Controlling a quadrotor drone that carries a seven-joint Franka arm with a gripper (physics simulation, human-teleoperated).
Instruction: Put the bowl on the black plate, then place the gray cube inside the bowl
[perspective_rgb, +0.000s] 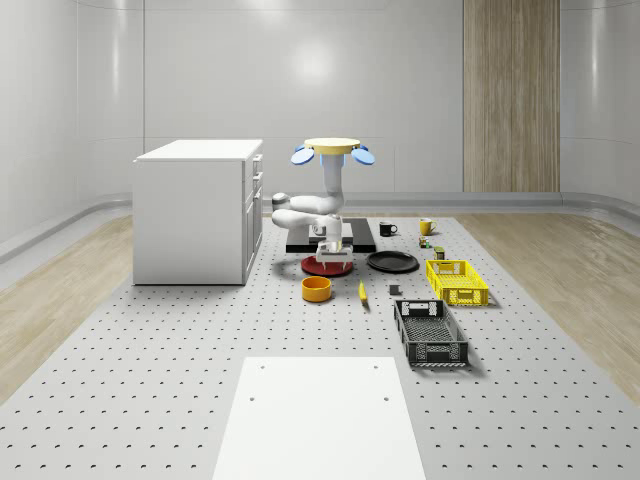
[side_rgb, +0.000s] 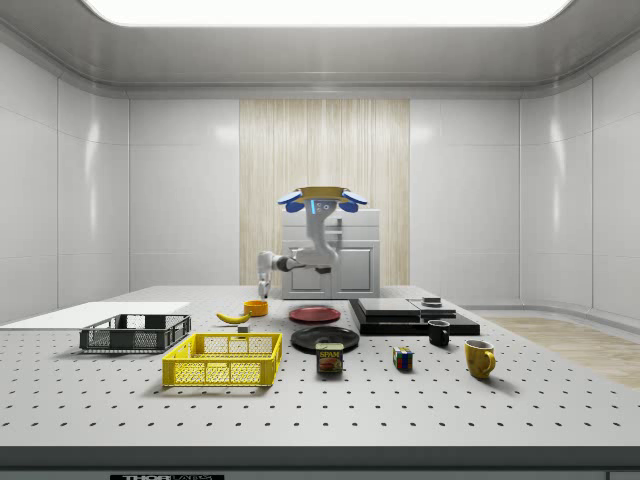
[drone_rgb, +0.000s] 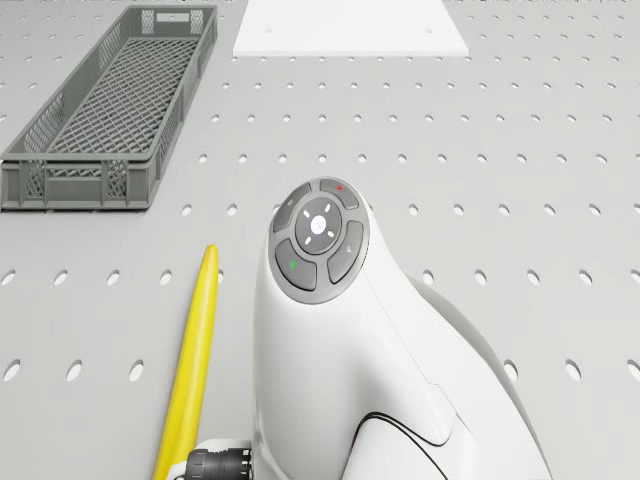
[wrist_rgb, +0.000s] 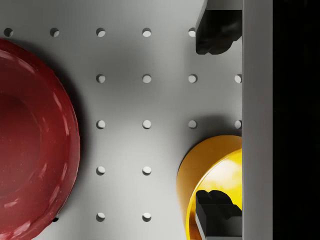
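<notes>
Beneath the open gripper (wrist_rgb: 216, 120), the bowl (wrist_rgb: 212, 175) sits off-centre

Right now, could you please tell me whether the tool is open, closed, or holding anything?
Tool: open and holding nothing; in the wrist view its fingers stand wide apart above the table, one over the orange bowl, beside the red plate.
</notes>
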